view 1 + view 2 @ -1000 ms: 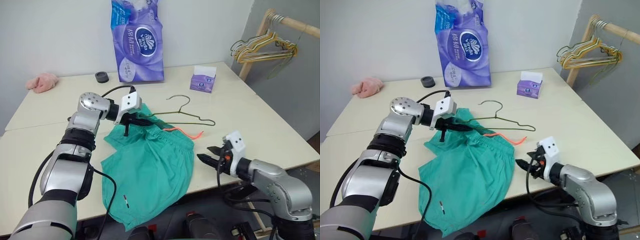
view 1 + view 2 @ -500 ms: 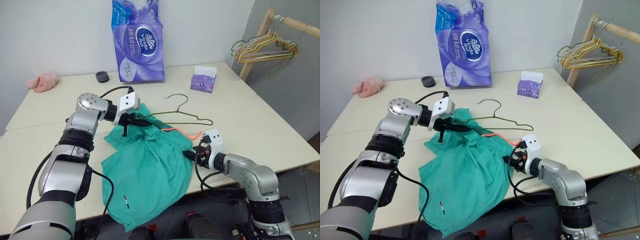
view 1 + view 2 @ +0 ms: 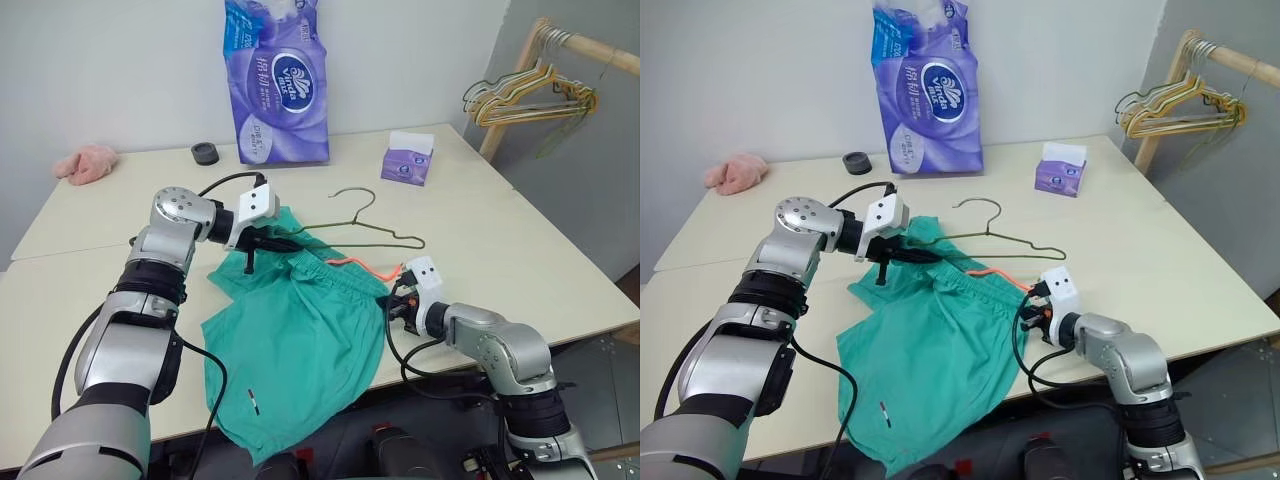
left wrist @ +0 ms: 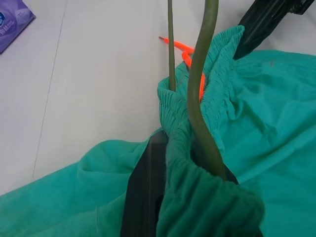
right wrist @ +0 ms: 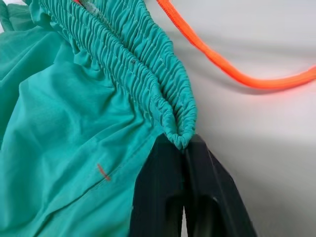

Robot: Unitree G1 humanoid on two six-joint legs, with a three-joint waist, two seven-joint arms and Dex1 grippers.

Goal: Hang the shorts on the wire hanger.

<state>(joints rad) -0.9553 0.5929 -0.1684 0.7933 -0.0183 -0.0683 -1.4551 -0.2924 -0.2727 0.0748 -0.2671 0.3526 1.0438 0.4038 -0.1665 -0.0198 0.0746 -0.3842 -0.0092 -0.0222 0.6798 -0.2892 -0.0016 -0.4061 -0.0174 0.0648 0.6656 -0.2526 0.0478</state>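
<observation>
We see a broad cream table (image 3: 520,250) with the teal-green fabric shorts (image 3: 300,340) spread at its near edge, one leg drooping over it. Far back stands a tall purple plastic pack of tissue rolls (image 3: 275,85), its printed wrap closed around them, and to the right a small purple tissue box (image 3: 406,160) with a white sheet sticking out of its top. The thin dark olive-green wire hanger (image 3: 375,232) lies beyond the shorts, one end inside the waistband. Our left gripper (image 3: 262,245) is clenched on waistband and wire together. Our right gripper (image 5: 185,148) is pinched onto the waistband's right corner, beside an orange drawstring (image 5: 232,69).
</observation>
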